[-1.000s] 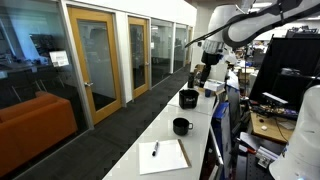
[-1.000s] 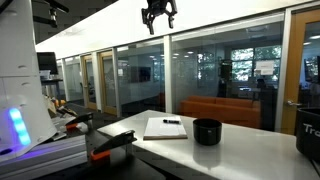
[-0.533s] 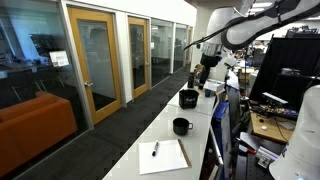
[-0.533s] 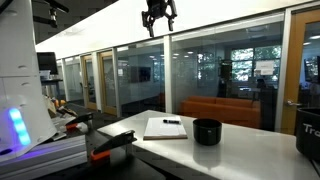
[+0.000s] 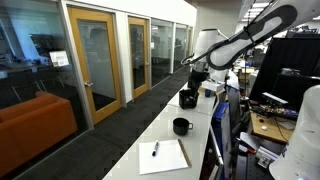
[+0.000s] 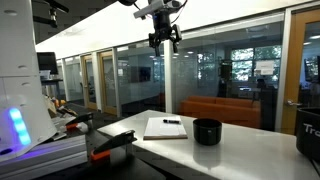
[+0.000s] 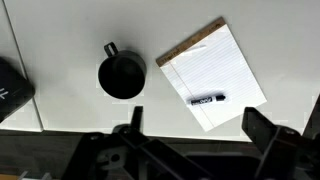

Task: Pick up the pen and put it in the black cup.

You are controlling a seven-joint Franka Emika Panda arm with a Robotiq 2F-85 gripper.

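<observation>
Nearest, at the lower middle of an exterior view, a notepad (image 5: 166, 157) lies on the white table (image 5: 198, 118) with the pen (image 5: 155, 150) resting across it, uncovered. Just past the pad, and apart from it, stands the cup (image 5: 181, 126), then a taller black container (image 5: 188, 98). The gripper (image 5: 196, 73) hangs high near the cup and pad. In the wrist view its fingers (image 7: 262, 128) are spread wide with nothing between them. Glass doors (image 5: 95, 60) fill the left.
</observation>
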